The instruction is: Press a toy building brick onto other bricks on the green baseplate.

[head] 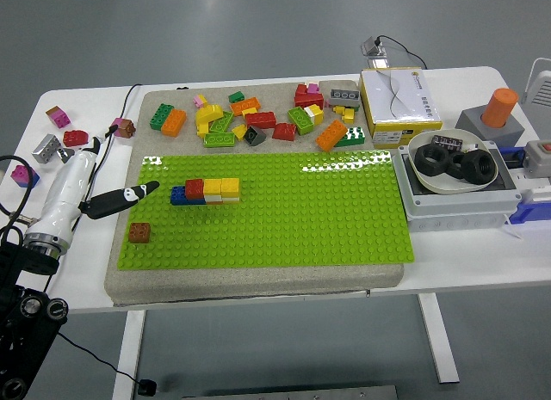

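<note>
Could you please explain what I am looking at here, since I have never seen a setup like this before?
This is one picture from a camera high on a humanoid robot, looking down over its white table. The white and black limb at the left is the robot's left hand; its fingers are open and hold nothing. The right arm is not in view. On the table a green baseplate carries a small built row of blue, red and yellow bricks and one separate brown brick. Behind it lies a pile of loose bricks to pick from. On the right sit a yellow and white box and a bowl of black rings.
</note>
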### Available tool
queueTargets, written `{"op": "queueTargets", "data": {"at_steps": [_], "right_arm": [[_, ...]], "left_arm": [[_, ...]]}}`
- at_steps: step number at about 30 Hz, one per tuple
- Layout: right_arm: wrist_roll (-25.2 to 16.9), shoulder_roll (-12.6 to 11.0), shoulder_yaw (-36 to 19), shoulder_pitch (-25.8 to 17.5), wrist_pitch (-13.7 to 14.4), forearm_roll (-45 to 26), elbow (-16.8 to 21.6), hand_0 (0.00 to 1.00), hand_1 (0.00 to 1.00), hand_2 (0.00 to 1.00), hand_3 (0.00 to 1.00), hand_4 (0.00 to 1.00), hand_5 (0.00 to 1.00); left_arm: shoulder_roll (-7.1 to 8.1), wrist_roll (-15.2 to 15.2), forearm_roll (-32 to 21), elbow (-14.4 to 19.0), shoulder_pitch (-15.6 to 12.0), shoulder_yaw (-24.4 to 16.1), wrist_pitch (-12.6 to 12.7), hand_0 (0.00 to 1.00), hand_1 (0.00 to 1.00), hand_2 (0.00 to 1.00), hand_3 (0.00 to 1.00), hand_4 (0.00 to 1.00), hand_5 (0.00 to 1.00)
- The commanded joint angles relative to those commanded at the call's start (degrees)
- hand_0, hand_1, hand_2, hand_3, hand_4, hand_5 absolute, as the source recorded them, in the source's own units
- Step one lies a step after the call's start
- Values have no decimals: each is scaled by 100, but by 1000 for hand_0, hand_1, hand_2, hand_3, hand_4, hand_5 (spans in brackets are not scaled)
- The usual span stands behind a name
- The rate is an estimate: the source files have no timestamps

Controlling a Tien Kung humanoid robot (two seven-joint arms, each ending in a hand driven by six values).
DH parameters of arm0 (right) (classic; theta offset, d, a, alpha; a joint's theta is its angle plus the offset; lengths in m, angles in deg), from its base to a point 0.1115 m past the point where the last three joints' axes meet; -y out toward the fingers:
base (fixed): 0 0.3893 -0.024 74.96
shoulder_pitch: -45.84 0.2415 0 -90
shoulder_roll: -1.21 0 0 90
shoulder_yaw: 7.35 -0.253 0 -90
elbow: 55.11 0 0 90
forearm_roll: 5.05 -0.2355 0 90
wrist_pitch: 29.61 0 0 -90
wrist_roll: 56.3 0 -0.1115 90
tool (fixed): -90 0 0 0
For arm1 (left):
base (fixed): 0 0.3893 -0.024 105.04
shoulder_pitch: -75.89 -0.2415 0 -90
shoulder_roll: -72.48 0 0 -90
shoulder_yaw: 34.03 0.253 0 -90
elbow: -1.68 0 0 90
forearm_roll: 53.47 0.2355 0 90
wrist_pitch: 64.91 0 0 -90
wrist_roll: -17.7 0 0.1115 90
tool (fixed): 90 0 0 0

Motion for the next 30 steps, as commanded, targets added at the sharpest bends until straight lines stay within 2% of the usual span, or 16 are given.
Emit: {"op": "queueTargets", "data": {"at_steps": [2, 4, 5, 7, 10, 11, 12, 16, 20, 23, 27, 30], "right_arm": [[0, -4, 1, 5, -6, 15, 0, 580, 576, 636, 650, 643, 774], [-2, -3, 4, 11, -12, 28, 0, 580, 576, 636, 650, 643, 774], [-4, -2, 5, 13, -14, 33, 0, 583, 576, 637, 649, 642, 774], [-7, 0, 7, 18, -18, 46, 0, 583, 576, 637, 649, 642, 774], [-9, -4, -2, 25, -22, 71, 0, 583, 576, 637, 649, 642, 774], [-10, -5, -6, 28, -23, 80, 0, 580, 576, 637, 649, 641, 774], [-10, -5, -6, 29, -23, 81, 0, 580, 576, 637, 649, 641, 774], [-4, 2, -7, 19, -24, 80, 0, 580, 576, 637, 649, 641, 774], [-4, 19, -19, 28, -20, 84, 0, 581, 576, 637, 649, 640, 774], [-10, 29, -19, 41, -13, 58, 0, 580, 576, 637, 649, 640, 774], [-1, 38, -41, 58, -6, 51, 0, 580, 576, 637, 649, 640, 774], [-6, 41, -57, 79, -1, 54, 0, 581, 576, 637, 648, 638, 773]], "left_arm": [[-32, -236, -104, 216, -79, 84, 250, 998, 846, 786, 775, 998, 768], [-111, -324, -118, 250, -109, 196, 432, 998, 846, 786, 775, 998, 768], [-156, -298, -71, 232, -113, 246, 473, 998, 921, 867, 635, 998, 940], [-246, -106, 146, 171, -106, 323, 427, 998, 921, 867, 635, 998, 940], [-334, 293, 594, 25, -65, 437, 138, 998, 921, 867, 635, 998, 940], [-358, 450, 762, -16, -54, 481, 49, 998, 998, 998, 703, 998, 998], [-372, 551, 875, -32, -49, 506, 11, 998, 998, 998, 703, 998, 998], [-443, 995, 1373, -70, 16, 646, 0, 998, 998, 998, 703, 998, 998], [-479, 1197, 1560, -181, 85, 794, 38, 998, 998, 998, 699, 998, 998], [-500, 1205, 1581, -329, 155, 941, 200, 998, 998, 998, 677, 998, 998], [-509, 967, 1614, -778, 401, 1230, 687, 998, 998, 998, 677, 998, 998], [-486, 865, 1541, -977, 545, 1425, 912, 998, 998, 998, 660, 998, 998]]}}
